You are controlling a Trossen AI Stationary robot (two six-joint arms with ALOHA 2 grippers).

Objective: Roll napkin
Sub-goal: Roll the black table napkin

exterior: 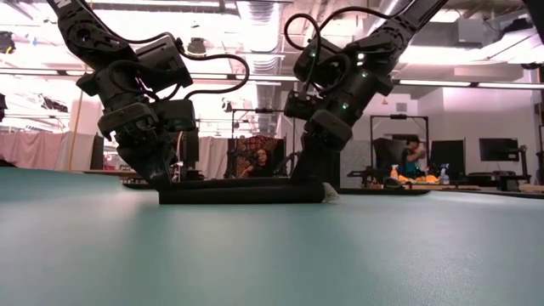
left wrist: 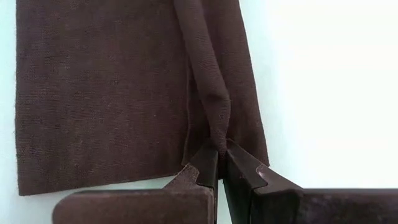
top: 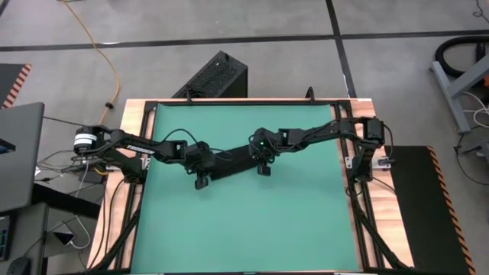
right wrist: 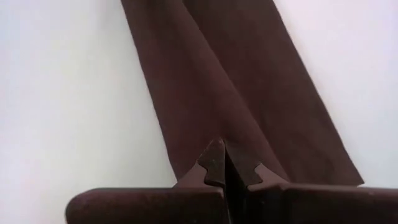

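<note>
The black napkin (top: 229, 162) lies mid-table on the green mat (top: 244, 229) as a long narrow folded strip running left to right, low and flat in the low view (exterior: 242, 192). A small white tag (exterior: 330, 192) shows at its right end. My left gripper (top: 202, 174) is shut on its left end and my right gripper (top: 263, 163) is shut on its right end. Both slant down onto the cloth. My left gripper (left wrist: 221, 163) pinches a raised fold of the napkin (left wrist: 219, 140) between its two fingertips, close to the strip's end edge. The fingers slant down from the table's left. A ridge of cloth runs away from the fingertips; the rest lies flat on the mat. My right gripper (right wrist: 225, 163) pinches the napkin near its other end (right wrist: 229, 134) between its two fingertips, slanting down from the table's right. The cloth rises slightly toward the fingertips. How many layers it has, I cannot tell. The strip stays on the mat.
A rigid black box with vent slots (top: 214, 76) stands on the floor beyond the table's far edge. A wooden frame (top: 137, 137) borders the mat. Bare mat spreads toward the near edge. People (exterior: 412, 153) show in the room far behind.
</note>
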